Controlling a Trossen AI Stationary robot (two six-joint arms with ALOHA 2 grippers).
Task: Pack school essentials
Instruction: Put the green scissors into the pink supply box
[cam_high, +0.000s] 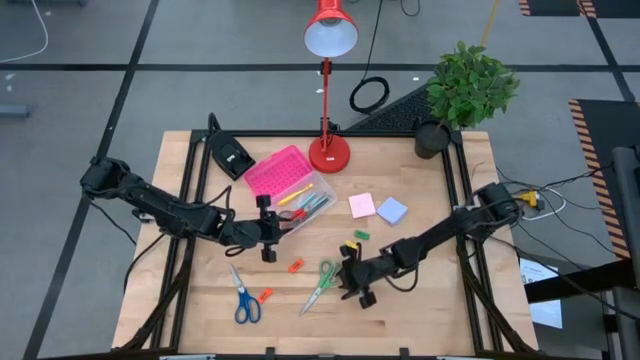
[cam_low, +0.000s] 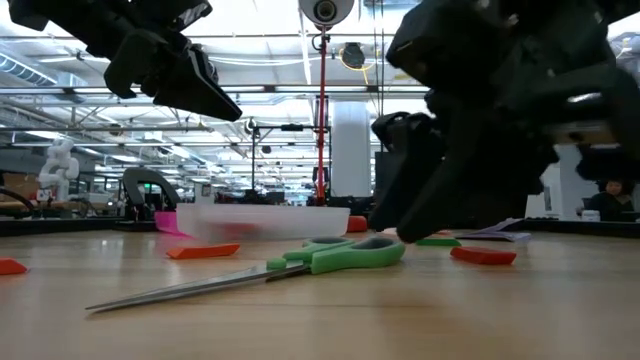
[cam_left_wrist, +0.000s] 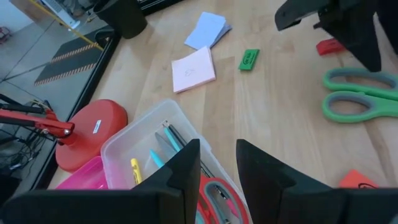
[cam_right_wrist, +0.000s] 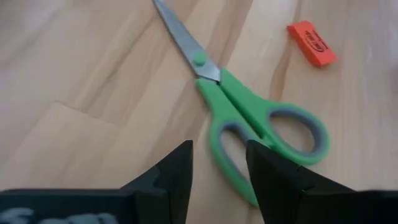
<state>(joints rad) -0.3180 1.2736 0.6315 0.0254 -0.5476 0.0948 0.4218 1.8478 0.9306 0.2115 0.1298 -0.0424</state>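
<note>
Scissors come next, by my reading: the right pincer (cam_high: 353, 283) sits low beside the green scissors (cam_high: 319, 285) near the middle of the desk (cam_high: 440, 310), fingers spread and holding nothing. From above, the green scissors lie with handles toward the far side and blades running toward the near-left edge, so the long axis is a diagonal. The left pincer (cam_high: 266, 228) hangs over the near end of the clear box (cam_high: 305, 200), also spread and empty. Blue scissors (cam_high: 244, 297) and two orange erasers (cam_high: 295, 266) lie apart on the near-left part of the desk.

At desk level, the green scissors (cam_low: 300, 262) lie flat, blades reaching left, with the right pincer just behind the handles.

Past the left arm's fingers, pens and a red handle show inside the clear box (cam_left_wrist: 134, 140); the pink pad (cam_left_wrist: 193, 69), blue pad (cam_left_wrist: 208, 30) and green eraser (cam_left_wrist: 249, 59) wait outside it.

Past the right arm's fingers, the green scissors' (cam_right_wrist: 249, 118) handles lie just ahead of the open fingertips. Likely the next move calls for lowering astride the handles or the pivot, closing, then carrying them to the box.
</note>
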